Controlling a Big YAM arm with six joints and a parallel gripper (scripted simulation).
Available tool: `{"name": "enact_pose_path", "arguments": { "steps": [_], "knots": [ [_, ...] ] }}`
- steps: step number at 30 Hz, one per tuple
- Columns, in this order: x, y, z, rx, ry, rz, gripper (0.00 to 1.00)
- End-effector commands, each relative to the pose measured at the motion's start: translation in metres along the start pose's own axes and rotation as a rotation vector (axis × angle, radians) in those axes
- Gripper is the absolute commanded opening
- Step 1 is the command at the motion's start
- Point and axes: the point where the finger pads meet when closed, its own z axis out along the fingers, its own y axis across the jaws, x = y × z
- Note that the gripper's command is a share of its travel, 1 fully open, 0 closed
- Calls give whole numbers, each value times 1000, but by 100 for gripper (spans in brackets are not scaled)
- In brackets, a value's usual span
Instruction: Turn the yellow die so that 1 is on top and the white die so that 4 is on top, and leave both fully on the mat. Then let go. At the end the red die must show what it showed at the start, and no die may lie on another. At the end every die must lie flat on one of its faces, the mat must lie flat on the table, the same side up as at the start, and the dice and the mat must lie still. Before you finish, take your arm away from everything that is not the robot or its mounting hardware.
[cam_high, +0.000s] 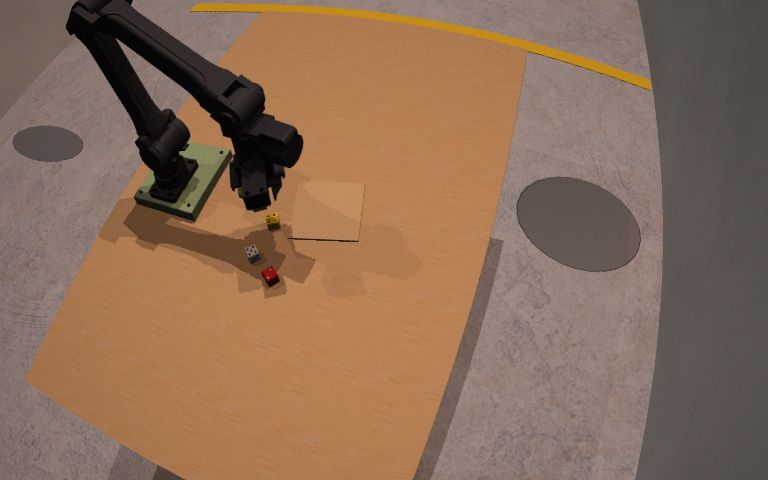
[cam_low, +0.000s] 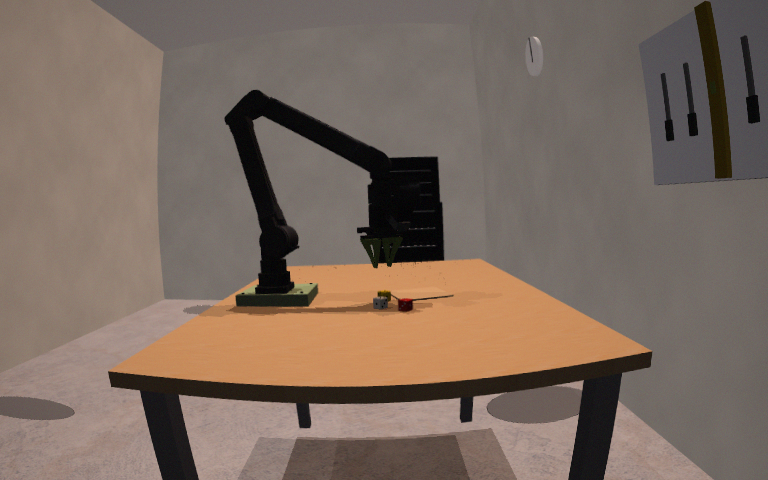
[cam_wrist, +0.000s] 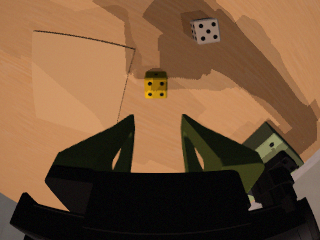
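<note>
The yellow die (cam_high: 272, 221) (cam_low: 384, 294) (cam_wrist: 156, 90) lies on the table beside the mat, 4 on top, with a 1 on a side face in the wrist view. The white die (cam_high: 252, 253) (cam_low: 380, 303) (cam_wrist: 205, 31) lies off the mat, 5 on top. The red die (cam_high: 270, 276) (cam_low: 404, 305) lies near the white one; its top number is hard to read. The thin wood-coloured mat (cam_high: 334, 212) (cam_wrist: 75, 80) has no die on it. My gripper (cam_low: 382, 265) (cam_wrist: 157, 121) is partly open and empty, above the table near the yellow die; in the top view its fingers are mostly hidden.
The arm's green base plate (cam_high: 209, 164) (cam_low: 274, 297) (cam_wrist: 272, 142) stands on the table (cam_high: 339, 339) (cam_low: 339, 350), on the opposite side of the yellow die from the mat. The arm's shadow falls across the white and red dice.
</note>
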Motion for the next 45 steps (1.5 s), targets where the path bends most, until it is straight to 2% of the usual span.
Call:
{"name": "enact_pose_path", "arguments": {
  "steps": [1,6,9,12,23,26,27,42,43,45],
  "knots": [
    [-9,20,-12,-41,-34,-3,39],
    [-2,10,1,-14,-13,-3,39],
    [-1,8,-1,-21,-19,-3,39],
    [0,8,6,-9,-10,-3,39],
    [0,7,21,-9,-9,-3,39],
    [-2,10,18,-20,-18,-3,39],
    [0,7,24,-9,-9,-3,39],
    [0,7,44,-9,-9,-3,39],
    [-6,16,34,-37,-31,-3,39],
    [0,7,47,-9,-9,-3,39]
  ]
}}
